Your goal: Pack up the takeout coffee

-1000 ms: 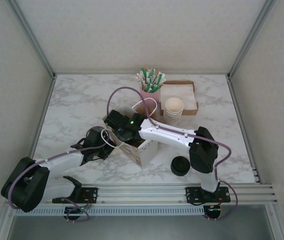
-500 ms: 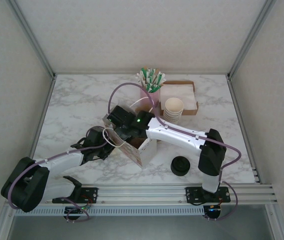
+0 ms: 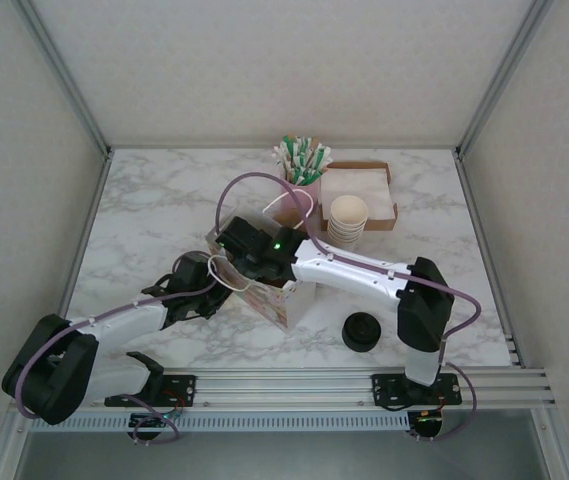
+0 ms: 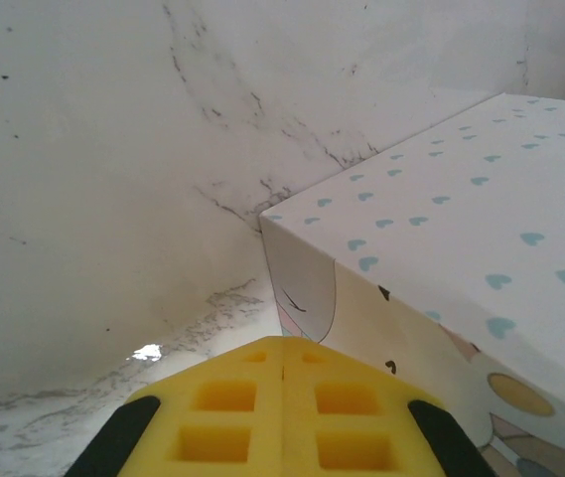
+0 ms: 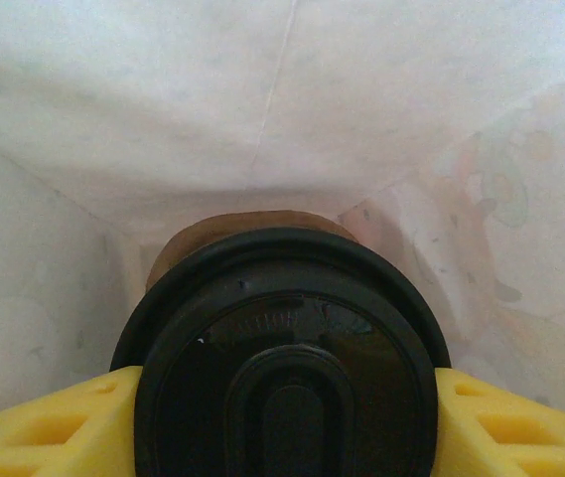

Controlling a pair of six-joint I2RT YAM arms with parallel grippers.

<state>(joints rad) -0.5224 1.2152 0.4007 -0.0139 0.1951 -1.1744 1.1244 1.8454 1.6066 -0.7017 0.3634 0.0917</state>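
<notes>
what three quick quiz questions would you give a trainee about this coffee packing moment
1. True or false: the right hand grips the small cream paper cup with a round black plastic lid inside the white paper bag printed with blue hearts.
2. Which lies closest to the near edge of the marble table?
A. pile of round black lids
B. stack of lidless cream cups
C. pink cup of straws
3. Fill in: the yellow fingers of the left hand are pressed ____ (open or shut).

Key: 1 true; 2 A; 3 shut
</notes>
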